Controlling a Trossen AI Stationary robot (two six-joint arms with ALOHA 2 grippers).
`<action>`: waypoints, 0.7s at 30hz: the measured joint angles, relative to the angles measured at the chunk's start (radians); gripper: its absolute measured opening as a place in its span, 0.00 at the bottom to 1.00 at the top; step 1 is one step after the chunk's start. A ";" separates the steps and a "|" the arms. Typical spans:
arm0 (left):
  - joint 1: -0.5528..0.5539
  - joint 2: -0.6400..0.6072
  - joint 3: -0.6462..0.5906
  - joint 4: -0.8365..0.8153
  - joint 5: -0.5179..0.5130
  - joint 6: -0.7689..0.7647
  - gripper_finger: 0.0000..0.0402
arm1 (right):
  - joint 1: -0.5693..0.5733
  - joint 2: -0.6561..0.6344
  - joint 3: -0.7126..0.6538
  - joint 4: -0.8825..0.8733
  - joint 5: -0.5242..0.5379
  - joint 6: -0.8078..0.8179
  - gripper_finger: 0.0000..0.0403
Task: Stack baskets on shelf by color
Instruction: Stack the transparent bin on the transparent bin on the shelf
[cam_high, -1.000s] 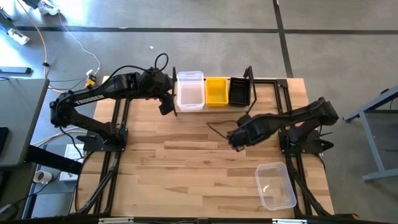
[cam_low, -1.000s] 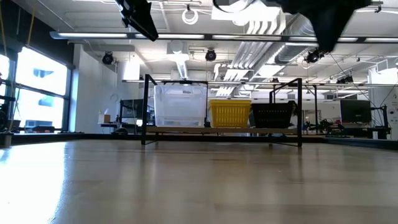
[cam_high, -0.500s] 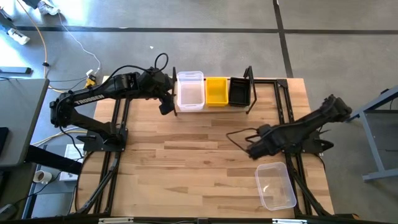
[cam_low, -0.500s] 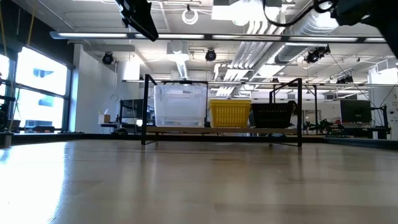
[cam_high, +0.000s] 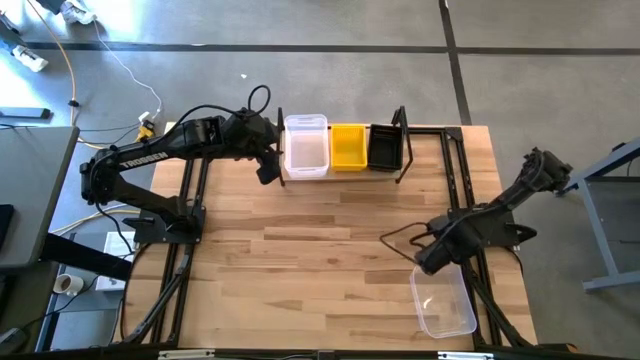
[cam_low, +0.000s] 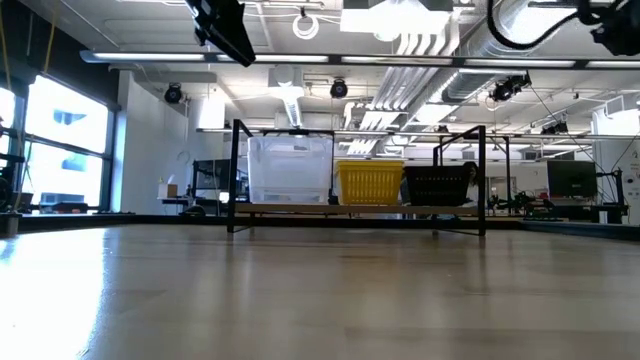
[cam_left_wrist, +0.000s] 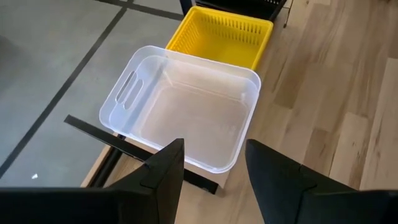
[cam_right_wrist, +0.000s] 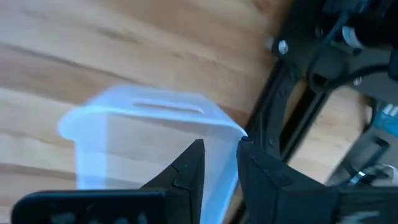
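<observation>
Three lots of baskets stand on the shelf (cam_low: 355, 210) at the table's far edge: clear (cam_high: 306, 145), yellow (cam_high: 349, 147) and black (cam_high: 384, 147). They also show in the low view: clear (cam_low: 290, 168), yellow (cam_low: 370, 180), black (cam_low: 438, 184). One more clear basket (cam_high: 443, 297) rests on its bottom near the table's near right corner. My right gripper (cam_right_wrist: 219, 165) is open a little. It hovers over that basket's far left corner (cam_right_wrist: 239, 132), touching nothing. My left gripper (cam_left_wrist: 214, 180) is open and empty. It hangs above the table just left of the shelf's clear basket (cam_left_wrist: 186, 115).
The shelf's upright black rod frames (cam_high: 402, 148) stand at both its ends. The right arm's black base frame (cam_right_wrist: 292, 93) lies close beside the loose clear basket. Bare wood tabletop (cam_high: 300, 260) stretches across the middle and near left.
My right gripper has swung from the table's middle toward the near right corner, and it now stands over the loose clear basket. The basket has stayed where it was.
</observation>
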 joint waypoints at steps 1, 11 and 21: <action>0.000 0.000 0.000 0.000 0.000 -0.009 0.40 | 0.011 0.000 -0.010 0.005 -0.018 0.000 0.21; 0.000 0.000 0.000 0.000 0.000 -0.041 0.40 | 0.120 0.000 -0.059 0.061 -0.083 0.065 0.34; 0.000 0.000 0.000 0.000 0.003 -0.065 0.40 | 0.195 0.001 -0.059 0.073 -0.083 0.219 0.35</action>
